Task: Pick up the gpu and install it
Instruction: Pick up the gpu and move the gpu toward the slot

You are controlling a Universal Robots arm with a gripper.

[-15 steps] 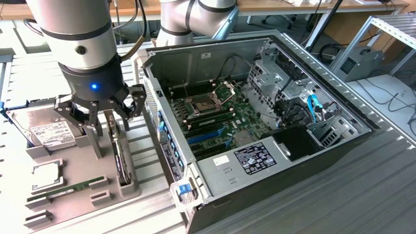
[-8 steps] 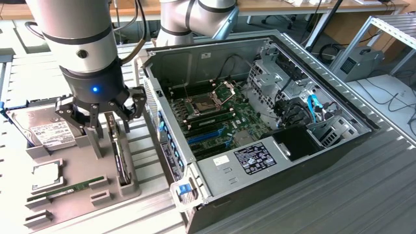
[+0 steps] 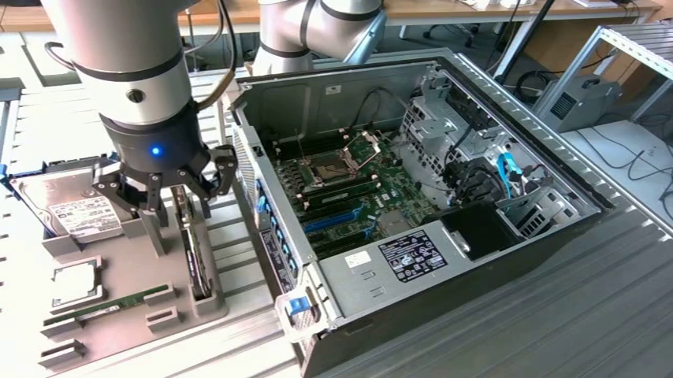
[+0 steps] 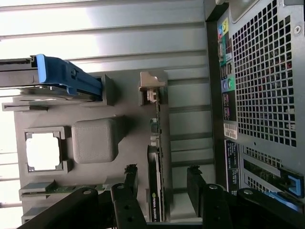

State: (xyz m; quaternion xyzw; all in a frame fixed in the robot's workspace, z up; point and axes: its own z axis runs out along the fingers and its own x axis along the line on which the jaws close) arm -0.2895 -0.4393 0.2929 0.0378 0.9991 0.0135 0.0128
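- Currently your biggest landmark is the computer case (image 3: 289,102), lying on its side on the exterior view's right with the side panel off, so the motherboard (image 3: 347,189) faces up and can be reached from above.
- Your arm (image 3: 126,63) stands upright over the exterior view's left, wrist pointing straight down. That looks like the sensible pose for a top-down grasp.
- Below it sits the grey parts tray (image 3: 121,264), just beside the case's rear wall. Its moulded pockets keep each part in a known place.
- The gpu (image 3: 191,252) stands on its long edge in a slot along the tray's right side, the side nearest the case. Edge-up like this, it offers its two flat faces to the fingers. The wrist view looks down its thin top edge (image 4: 155,191).
- The gripper (image 3: 179,216) is spread wide, one finger on each side of the card. In the wrist view a gap shows between each finger (image 4: 128,179) and the card, so you are straddling it, not clamping it. I judge the pick is lined up but not made.
- The hard drive (image 3: 79,209) stands on its edge at the tray's far left, well apart from the fingers.
- The processor (image 3: 74,287) rests in its square pocket, nearer the camera.
- The memory stick (image 3: 105,305) lies in the second-nearest groove.
- The blue expansion slots (image 3: 336,220) on the motherboard are bare, so the install is not yet done.
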